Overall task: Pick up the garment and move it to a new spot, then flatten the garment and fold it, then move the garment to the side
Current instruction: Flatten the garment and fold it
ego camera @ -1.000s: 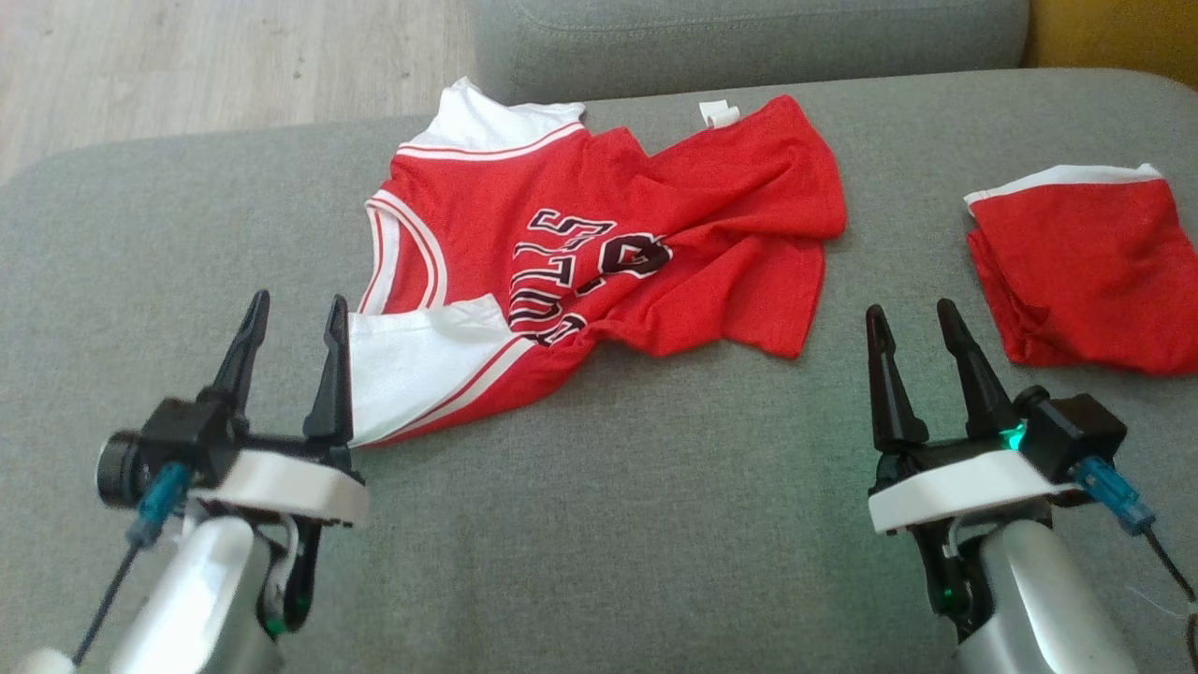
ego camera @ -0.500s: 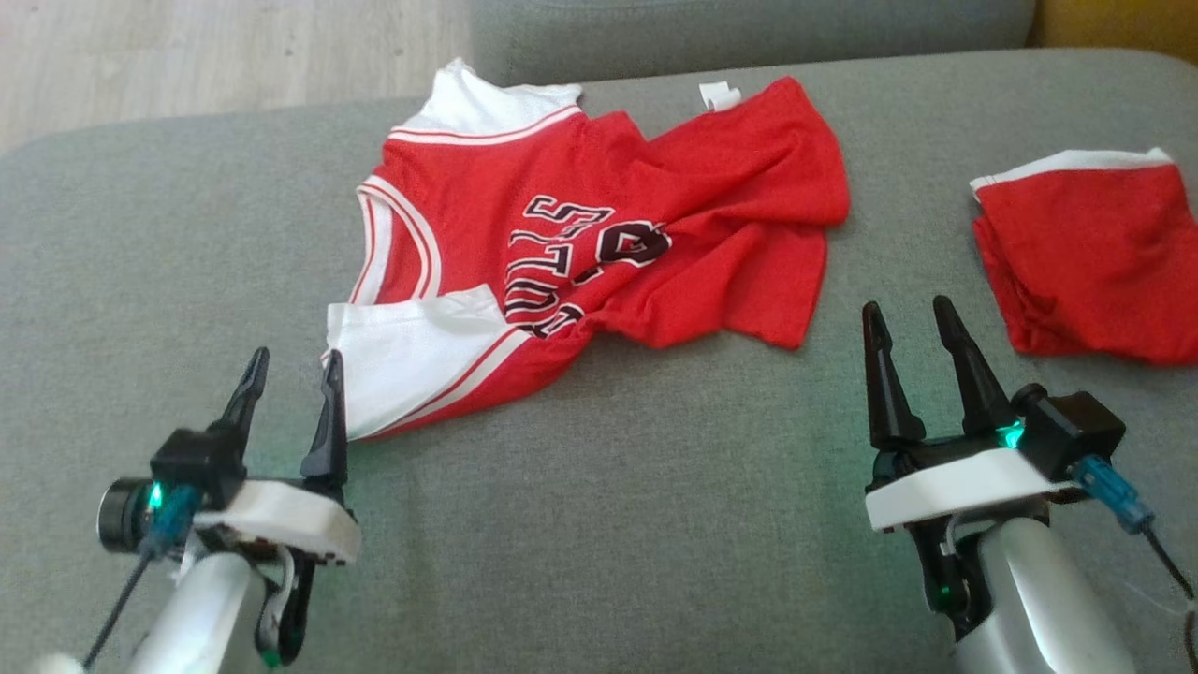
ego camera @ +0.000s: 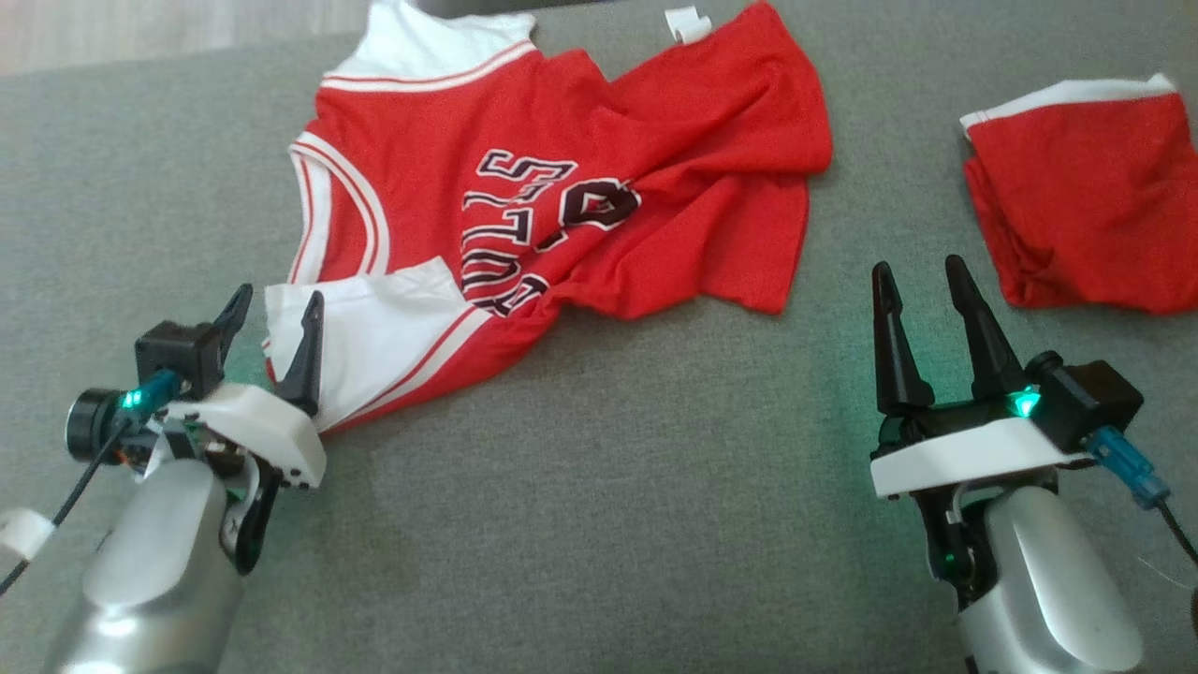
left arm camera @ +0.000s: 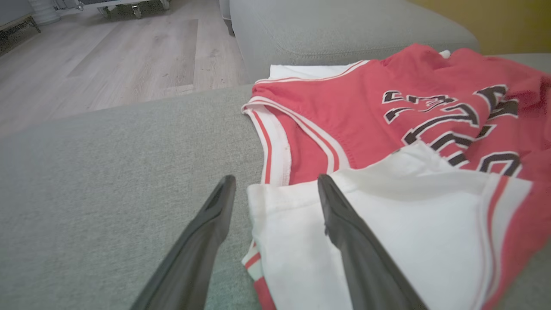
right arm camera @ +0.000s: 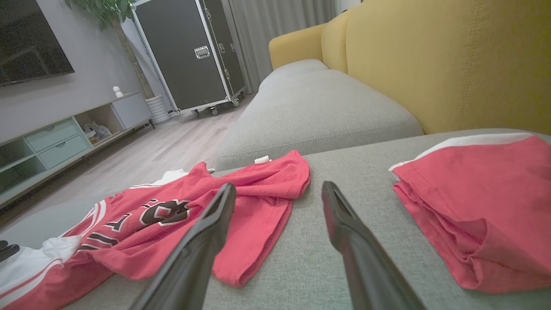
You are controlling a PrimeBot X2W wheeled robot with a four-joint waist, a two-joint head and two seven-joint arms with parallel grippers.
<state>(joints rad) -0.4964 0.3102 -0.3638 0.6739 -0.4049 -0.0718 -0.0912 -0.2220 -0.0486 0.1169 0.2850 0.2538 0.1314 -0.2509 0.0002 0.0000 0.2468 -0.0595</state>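
The garment (ego camera: 562, 178) is a red jersey with white trim and dark lettering, lying rumpled on the grey sofa seat (ego camera: 608, 524). A folded-over white shoulder part lies at its near left corner. My left gripper (ego camera: 271, 309) is open at that white corner, one finger over the fabric edge and the other over bare cushion; the left wrist view shows the garment (left arm camera: 387, 142) and the open gripper (left arm camera: 275, 183) straddling the white edge. My right gripper (ego camera: 917, 271) stands open over bare cushion, right of the jersey's hem, and holds nothing (right arm camera: 277, 187).
Folded red shorts (ego camera: 1086, 206) with a white band lie at the right of the seat, also visible as red shorts (right arm camera: 478, 202). A yellow sofa back (right arm camera: 452, 60) rises behind. Wooden floor (left arm camera: 107, 69) lies beyond the cushion's far edge.
The head camera has tilted down, shifting the whole picture. My left gripper has moved down to the jersey's white corner. The right gripper has stayed in place.
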